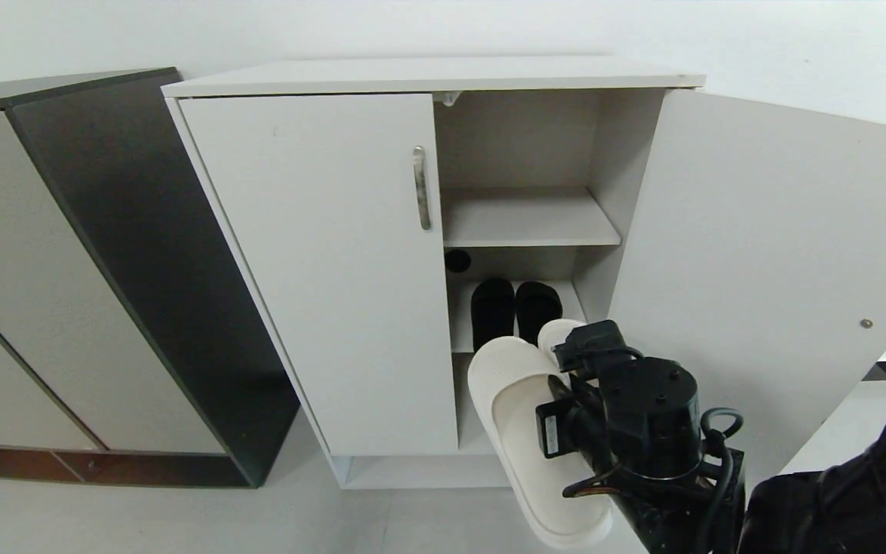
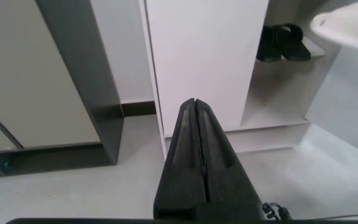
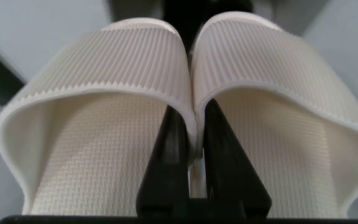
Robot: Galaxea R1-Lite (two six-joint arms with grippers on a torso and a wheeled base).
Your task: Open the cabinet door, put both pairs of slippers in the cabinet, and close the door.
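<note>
The white cabinet (image 1: 428, 77) has its right door (image 1: 766, 269) swung open and its left door (image 1: 328, 269) closed. A pair of black slippers (image 1: 514, 308) sits on the lower shelf, also seen in the left wrist view as black slippers (image 2: 284, 42). My right gripper (image 1: 566, 385) is shut on a pair of white slippers (image 1: 524, 415), held side by side in front of the open compartment. Its fingers (image 3: 173, 155) pinch the two inner edges of the white slippers (image 3: 104, 106) together. My left gripper (image 2: 194, 118) is shut and empty, low above the floor before the left door.
A grey and dark cabinet (image 1: 66, 269) stands to the left of the white one. The upper shelf (image 1: 527, 219) is bare. A bottom compartment floor (image 2: 278, 115) lies below the black slippers. My black right arm is at the lower right.
</note>
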